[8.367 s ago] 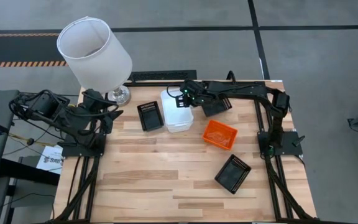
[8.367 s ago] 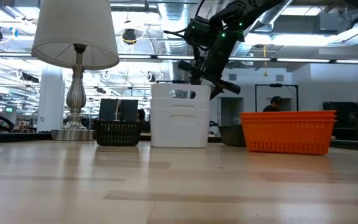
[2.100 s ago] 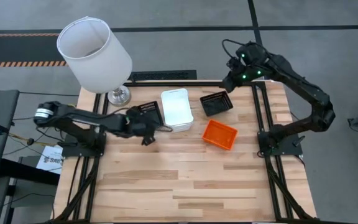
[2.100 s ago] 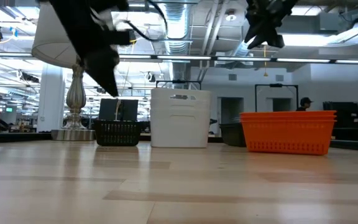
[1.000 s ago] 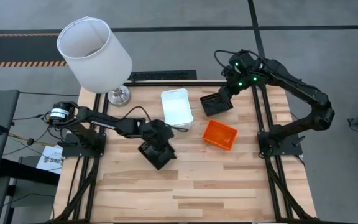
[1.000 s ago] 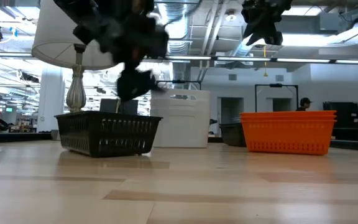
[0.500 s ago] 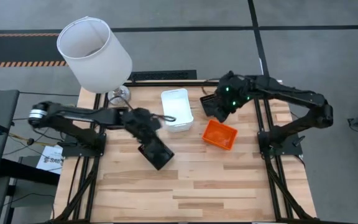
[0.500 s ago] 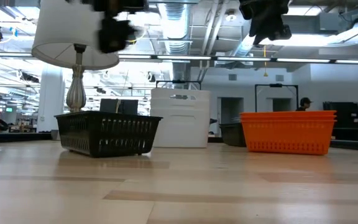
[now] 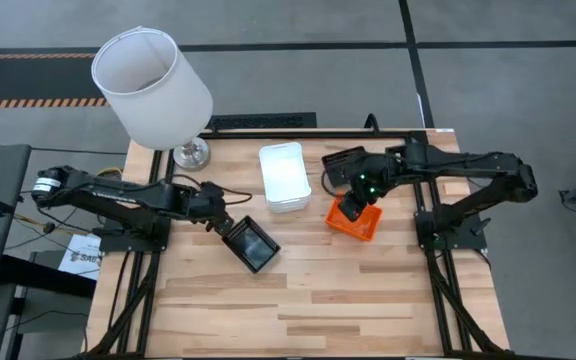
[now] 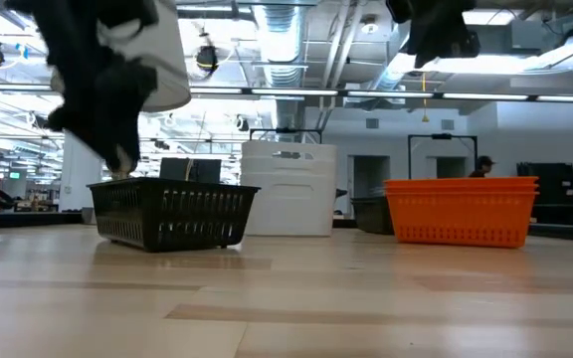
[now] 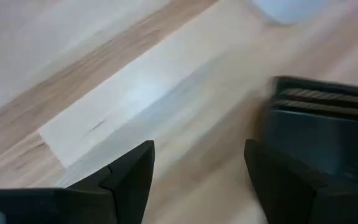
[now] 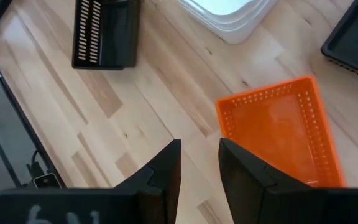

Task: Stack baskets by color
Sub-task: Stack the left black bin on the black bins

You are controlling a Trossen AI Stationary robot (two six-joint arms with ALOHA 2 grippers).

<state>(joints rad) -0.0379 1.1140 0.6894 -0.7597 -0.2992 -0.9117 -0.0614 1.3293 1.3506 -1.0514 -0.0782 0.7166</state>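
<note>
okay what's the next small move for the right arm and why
Probably lower the right end effector onto the rim of the orange basket. It hovers open just above that basket, holding nothing. The left end effector is open and clear of the near black basket; another black basket sits behind.

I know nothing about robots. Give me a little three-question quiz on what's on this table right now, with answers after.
1. True or false: the white basket stack sits between the lamp and the orange basket stack.
2. Which end effector is above the orange basket stack? A) left B) right C) neither
3. Fill in: the black basket nearest the left end effector rests on the ____.

Key
1. True.
2. B: the right end effector hangs over it, fingers apart, holding nothing. A second black basket lies at the table's far edge.
3. Table; the left end effector is open beside it, not gripping it.
</note>
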